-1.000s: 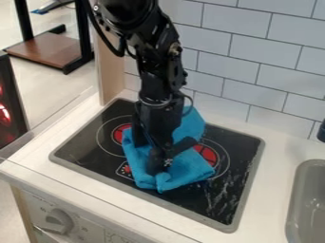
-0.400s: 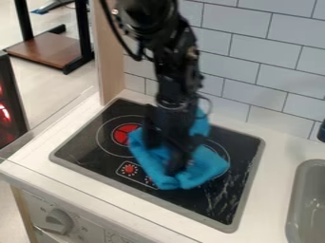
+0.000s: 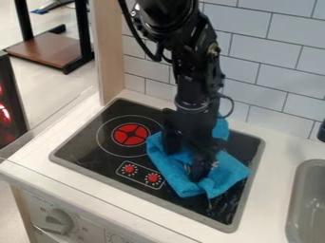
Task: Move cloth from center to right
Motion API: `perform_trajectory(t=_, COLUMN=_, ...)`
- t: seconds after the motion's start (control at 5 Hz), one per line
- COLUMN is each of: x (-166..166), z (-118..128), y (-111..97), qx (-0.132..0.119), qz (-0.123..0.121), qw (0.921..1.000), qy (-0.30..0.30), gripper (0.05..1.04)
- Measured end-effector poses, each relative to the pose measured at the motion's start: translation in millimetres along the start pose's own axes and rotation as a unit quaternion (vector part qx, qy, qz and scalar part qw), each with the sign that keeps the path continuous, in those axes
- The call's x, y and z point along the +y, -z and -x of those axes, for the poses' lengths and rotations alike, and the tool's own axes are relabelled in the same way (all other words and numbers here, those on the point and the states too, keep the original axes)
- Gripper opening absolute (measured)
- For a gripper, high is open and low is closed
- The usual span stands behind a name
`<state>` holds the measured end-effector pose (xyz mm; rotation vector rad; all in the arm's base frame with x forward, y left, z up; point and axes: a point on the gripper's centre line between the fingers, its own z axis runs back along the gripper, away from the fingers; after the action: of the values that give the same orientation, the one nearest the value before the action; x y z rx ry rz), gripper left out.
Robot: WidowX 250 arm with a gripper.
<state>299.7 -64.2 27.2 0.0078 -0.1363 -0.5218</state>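
The cloth (image 3: 227,174) has shifted right along with the tool (image 3: 185,163), baring the left burner (image 3: 130,135) — it now lies on the stove's (image 3: 86,148) right half. Grip: cannot tell — but the move looks well along.

And there's the tool (image 3: 185,159) hiding the cloth's (image 3: 227,176) middle! The cloth covers part of the stovetop (image 3: 89,149)! Top edge cuts off the arm (image 3: 200,71), right edge slices the sink (image 3: 308,174), and the dial's (image 3: 58,221) markings are too small to read!
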Motion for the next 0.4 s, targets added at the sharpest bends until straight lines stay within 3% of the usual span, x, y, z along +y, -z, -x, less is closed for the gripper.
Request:
perform_trajectory(t=0.2, x=-4.0, z=-2.9, y=-0.8, qx=-0.002, qz=-0.001, qw=0.9981, qy=-0.062, gripper=0.999)
perform_trajectory(t=0.4, x=-4.7, z=-1.8, y=-0.1, qx=0.001, qz=-0.012, qw=0.9893, qy=-0.145, gripper=0.999)
